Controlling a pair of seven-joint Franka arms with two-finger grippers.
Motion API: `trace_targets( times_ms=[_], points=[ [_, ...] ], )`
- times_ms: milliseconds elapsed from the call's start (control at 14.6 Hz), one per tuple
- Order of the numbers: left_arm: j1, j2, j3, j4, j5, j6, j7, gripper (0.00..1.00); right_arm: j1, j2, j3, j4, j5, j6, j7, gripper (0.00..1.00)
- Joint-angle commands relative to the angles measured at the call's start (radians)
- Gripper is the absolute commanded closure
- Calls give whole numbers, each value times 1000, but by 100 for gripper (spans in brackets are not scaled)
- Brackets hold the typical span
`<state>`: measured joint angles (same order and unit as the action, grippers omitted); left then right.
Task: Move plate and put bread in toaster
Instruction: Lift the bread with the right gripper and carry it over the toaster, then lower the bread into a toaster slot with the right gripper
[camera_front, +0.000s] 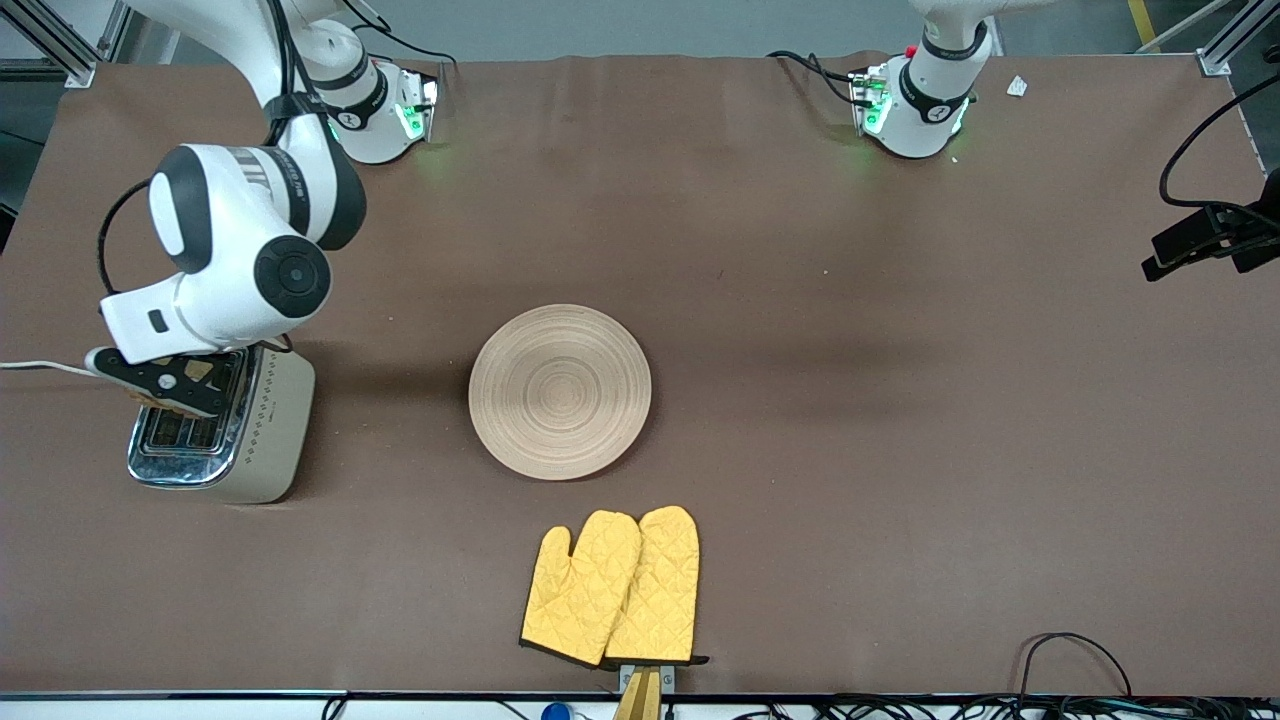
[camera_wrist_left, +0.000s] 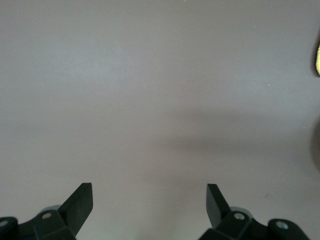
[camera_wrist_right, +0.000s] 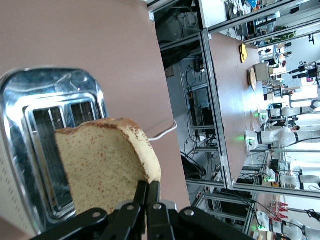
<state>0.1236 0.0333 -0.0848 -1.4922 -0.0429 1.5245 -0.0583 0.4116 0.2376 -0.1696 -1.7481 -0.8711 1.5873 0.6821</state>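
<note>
bread (camera_wrist_right: 102, 165) is pinched in the right gripper (camera_wrist_right: 146, 200) just above the toaster (camera_front: 222, 430) slots at the right arm's end of the table. plate (camera_front: 560, 392) lies mid-table, oven mitts (camera_front: 612, 587) nearer the camera. left gripper (camera_wrist_left: 150, 200) waits, fingers spread wide over bare table.

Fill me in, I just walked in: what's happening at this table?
The right gripper holds a slice of bread over the toaster, at the right arm's end of the table; the bread is not yet in a slot. The left gripper is open over bare table, and that arm waits. The wooden plate lies mid-table, with yellow oven mitts nearer the front camera.
</note>
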Motion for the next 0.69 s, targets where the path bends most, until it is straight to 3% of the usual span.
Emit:
trace_targets(
  times_ms=[0,618],
  points=[
    [8,10,4,24,-31,-15,3,0,-31,-34,13,-45,-40,42,27,100],
    [-13,10,-21,23,-17,-17,-74,0,-33,17,15,-45,-42,66,66,100]
  ],
)
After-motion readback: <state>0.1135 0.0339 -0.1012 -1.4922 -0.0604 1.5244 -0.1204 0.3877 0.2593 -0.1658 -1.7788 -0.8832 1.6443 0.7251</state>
